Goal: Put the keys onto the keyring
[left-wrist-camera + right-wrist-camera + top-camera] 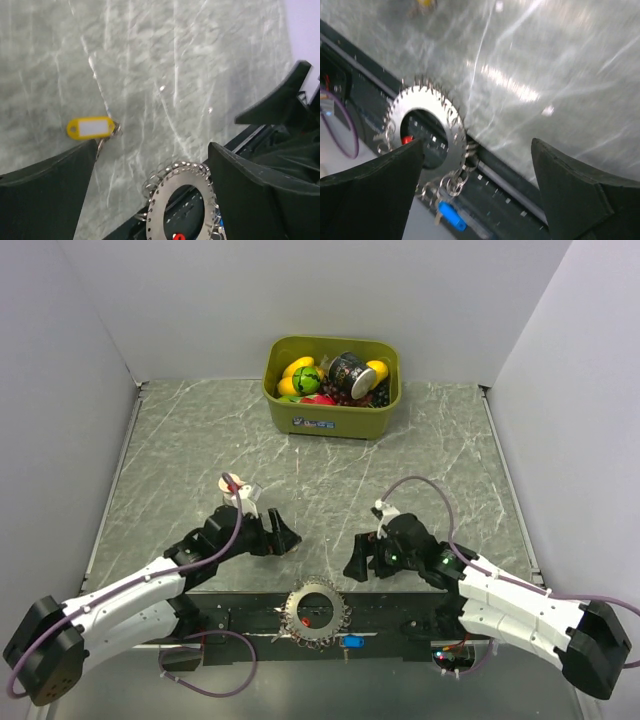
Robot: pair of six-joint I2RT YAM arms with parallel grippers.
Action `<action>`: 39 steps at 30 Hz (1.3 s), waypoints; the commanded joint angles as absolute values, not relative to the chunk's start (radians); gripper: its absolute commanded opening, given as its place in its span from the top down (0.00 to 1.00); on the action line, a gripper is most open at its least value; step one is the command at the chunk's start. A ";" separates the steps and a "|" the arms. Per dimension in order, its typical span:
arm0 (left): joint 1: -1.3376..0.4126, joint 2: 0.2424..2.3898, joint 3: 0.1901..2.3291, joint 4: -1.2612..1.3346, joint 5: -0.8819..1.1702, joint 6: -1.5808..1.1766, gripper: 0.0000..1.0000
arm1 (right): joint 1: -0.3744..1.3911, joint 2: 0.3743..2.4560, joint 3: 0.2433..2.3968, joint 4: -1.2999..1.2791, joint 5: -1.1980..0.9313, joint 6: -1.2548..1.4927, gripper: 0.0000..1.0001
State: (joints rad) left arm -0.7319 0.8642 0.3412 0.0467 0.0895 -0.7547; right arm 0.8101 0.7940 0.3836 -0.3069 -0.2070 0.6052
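My left pincer (152, 147) is spread wide, with nothing between its fingers. My right pincer (477, 145) is likewise spread and grips nothing. The keyring (427, 97) lies at the bottom centre of the top view, on the dark strip at the table (330, 470) edge. The red key (407, 140) shows within its hole. The blue key (451, 216) lies just below it, beside small rings. 1 yellow key (90, 128) lies apart on the table, at middle left of the left wrist view.
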 commanded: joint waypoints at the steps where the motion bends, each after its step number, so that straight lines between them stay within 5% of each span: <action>1: -0.767 0.928 0.348 -0.055 0.072 -0.853 0.01 | 0.871 0.772 0.364 -0.351 -0.210 0.742 0.15; 5: -0.807 0.977 0.370 -0.080 0.066 -0.853 0.03 | 0.908 0.767 0.354 -0.367 -0.255 0.817 0.25; 18: -1.057 0.985 0.489 -0.078 -0.122 -0.729 0.05 | 0.956 0.687 0.311 -0.414 -0.180 0.906 0.24; 24: -1.258 1.107 0.590 -0.049 -0.199 -0.654 0.21 | 0.951 0.608 0.347 -0.563 -0.003 1.000 0.22; 28: -1.428 1.257 0.717 -0.081 -0.342 -0.634 0.22 | 0.937 0.560 0.367 -0.646 0.124 1.052 0.22; 34: -1.570 1.446 0.860 -0.141 -0.474 -0.638 0.24 | 0.865 0.528 0.341 -0.661 0.107 1.062 0.23; 39: -1.624 1.529 0.922 -0.176 -0.512 -0.656 0.35 | 0.783 0.520 0.289 -0.606 0.037 1.039 0.24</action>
State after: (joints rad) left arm -1.5883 1.4891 0.8639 -0.1307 -0.4236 -0.6479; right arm 0.8352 0.5339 0.3206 -0.6338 0.0605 1.0367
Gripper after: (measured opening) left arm 0.683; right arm 0.768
